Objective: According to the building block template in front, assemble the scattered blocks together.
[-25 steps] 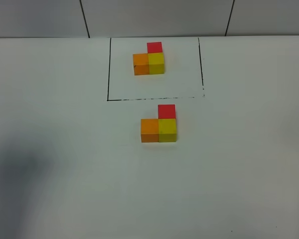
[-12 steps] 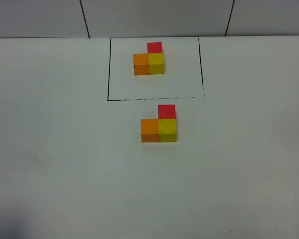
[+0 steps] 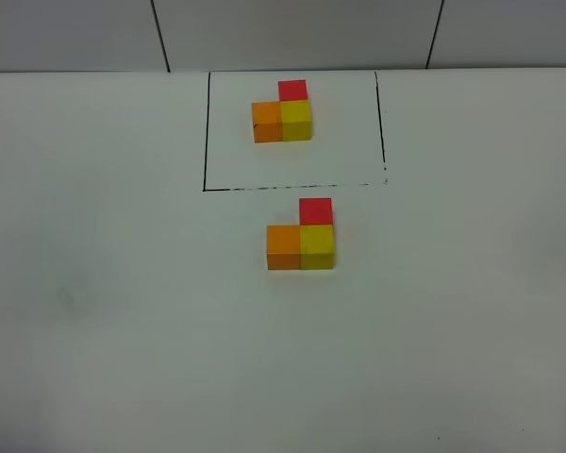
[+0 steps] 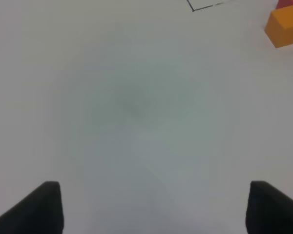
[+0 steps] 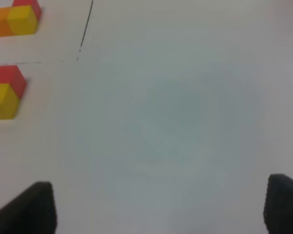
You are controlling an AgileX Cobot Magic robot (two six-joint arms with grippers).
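Note:
The building block template [image 3: 283,118] is an L of red, orange and yellow cubes inside the black drawn rectangle [image 3: 206,132] at the back. In front of it the scattered blocks sit joined in the same L: red [image 3: 315,210] behind yellow [image 3: 317,245], orange [image 3: 283,247] to its left. No gripper shows in the high view. My left gripper [image 4: 154,209] is open and empty over bare table, with the orange block [image 4: 285,27] far off. My right gripper [image 5: 158,209] is open and empty, with the red [image 5: 7,78] and yellow [image 5: 2,100] blocks and the template [image 5: 14,17] far off.
The white table [image 3: 123,330] stretches around the blocks. A grey panelled wall [image 3: 292,33] with dark seams stands behind the table's back edge. The frame's corner [image 4: 193,9] shows in the left wrist view and its side line [image 5: 85,29] in the right wrist view.
A dark shadow at the table's front left has faded away. The blocks and the template have not moved.

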